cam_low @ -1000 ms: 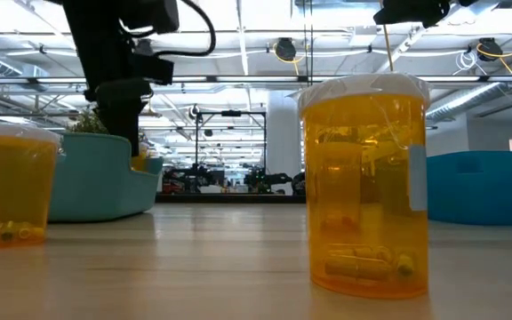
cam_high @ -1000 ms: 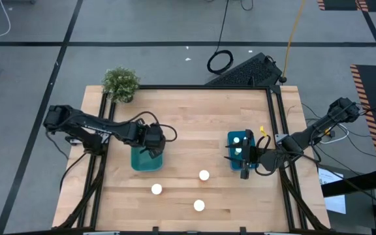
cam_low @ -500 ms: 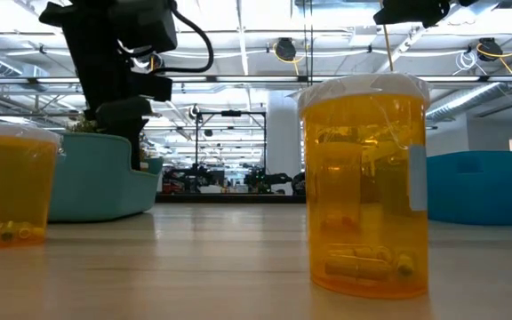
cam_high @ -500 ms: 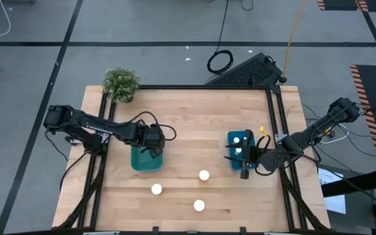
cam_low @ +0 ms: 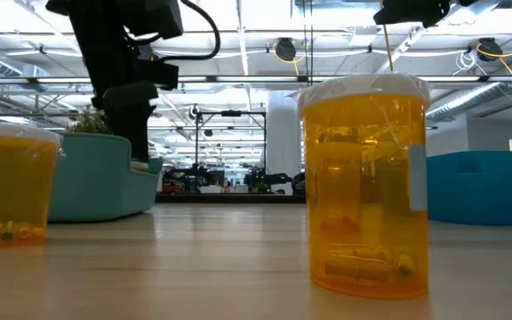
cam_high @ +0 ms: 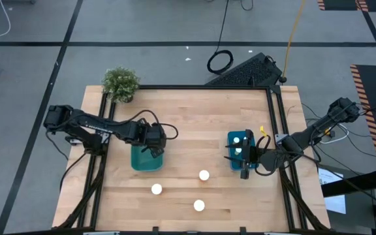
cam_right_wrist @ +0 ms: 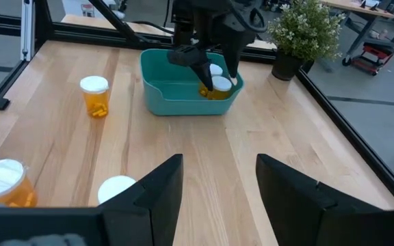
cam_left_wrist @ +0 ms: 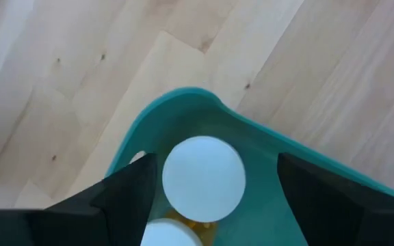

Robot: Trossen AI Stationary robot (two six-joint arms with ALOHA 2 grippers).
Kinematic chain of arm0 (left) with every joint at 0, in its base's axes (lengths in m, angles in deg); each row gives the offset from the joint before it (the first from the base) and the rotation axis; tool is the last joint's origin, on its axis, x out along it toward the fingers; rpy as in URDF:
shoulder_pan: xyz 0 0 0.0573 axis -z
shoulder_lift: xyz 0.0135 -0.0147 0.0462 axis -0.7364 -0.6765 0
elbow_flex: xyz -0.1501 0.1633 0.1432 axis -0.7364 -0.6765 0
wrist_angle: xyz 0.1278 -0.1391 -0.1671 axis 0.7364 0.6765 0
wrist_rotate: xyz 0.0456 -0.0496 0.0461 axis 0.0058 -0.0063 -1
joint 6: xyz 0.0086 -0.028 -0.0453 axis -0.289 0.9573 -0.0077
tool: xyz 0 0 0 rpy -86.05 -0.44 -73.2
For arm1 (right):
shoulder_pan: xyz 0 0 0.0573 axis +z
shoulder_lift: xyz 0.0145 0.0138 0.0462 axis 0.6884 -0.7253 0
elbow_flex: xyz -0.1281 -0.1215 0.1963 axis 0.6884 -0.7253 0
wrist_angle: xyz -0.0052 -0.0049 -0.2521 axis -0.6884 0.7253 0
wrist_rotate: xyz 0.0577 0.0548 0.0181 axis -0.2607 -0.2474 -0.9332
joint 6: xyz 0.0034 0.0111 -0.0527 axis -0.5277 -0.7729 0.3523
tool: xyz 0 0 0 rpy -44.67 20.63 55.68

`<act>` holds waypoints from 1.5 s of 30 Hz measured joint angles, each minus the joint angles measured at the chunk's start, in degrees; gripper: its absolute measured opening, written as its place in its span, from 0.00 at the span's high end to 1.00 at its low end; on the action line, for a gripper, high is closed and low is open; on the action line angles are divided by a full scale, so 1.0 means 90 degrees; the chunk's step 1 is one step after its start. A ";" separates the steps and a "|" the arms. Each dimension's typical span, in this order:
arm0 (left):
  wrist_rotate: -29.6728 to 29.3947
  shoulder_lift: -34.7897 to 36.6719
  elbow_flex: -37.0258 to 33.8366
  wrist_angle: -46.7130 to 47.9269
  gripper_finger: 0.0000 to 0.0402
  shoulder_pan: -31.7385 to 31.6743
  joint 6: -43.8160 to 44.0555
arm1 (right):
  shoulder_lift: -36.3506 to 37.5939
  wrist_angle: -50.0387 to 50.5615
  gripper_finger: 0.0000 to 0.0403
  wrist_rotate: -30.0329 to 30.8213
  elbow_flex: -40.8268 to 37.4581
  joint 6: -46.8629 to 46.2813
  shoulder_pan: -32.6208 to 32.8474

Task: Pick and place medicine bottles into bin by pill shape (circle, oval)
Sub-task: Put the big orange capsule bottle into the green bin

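Note:
A teal bin (cam_high: 145, 160) stands at the table's left. Two white-capped amber bottles stand inside it, one cap (cam_left_wrist: 204, 179) beside the other (cam_left_wrist: 170, 236). My left gripper (cam_left_wrist: 217, 184) hangs open over that bin (cam_right_wrist: 190, 92), one finger on each side of the first cap and apart from it. Three more white-capped bottles stand on the wood (cam_high: 204, 175) (cam_high: 156, 189) (cam_high: 199, 205). My right gripper (cam_right_wrist: 214, 184) waits open at the blue bin (cam_high: 240, 149), which holds white-capped bottles.
A potted plant (cam_high: 121, 83) stands at the table's far left corner. In the low view one amber bottle (cam_low: 363, 187) stands close to the camera and another (cam_low: 7, 191) at the left. Bare wood lies between the two bins.
My left gripper has dipped a little into the teal bin and come up again, staying over the bin. The bottles on the table have kept their places.

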 joint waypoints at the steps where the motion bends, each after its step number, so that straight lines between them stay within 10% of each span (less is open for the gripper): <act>1: -0.0001 0.0000 0.0072 0.0081 0.24 0.0000 -0.0002 | 0.0000 0.0000 0.55 -0.0001 0.0000 0.0000 -0.0001; 20: -0.0004 0.0751 0.0603 0.0454 0.24 0.0664 0.0223 | -0.0002 -0.0017 0.55 -0.0014 0.0002 -0.0070 -0.0001; 45: 0.0023 0.0942 0.1932 0.0514 0.24 0.3347 -0.0662 | -0.0002 -0.0023 0.55 -0.0007 0.0002 -0.0092 -0.0002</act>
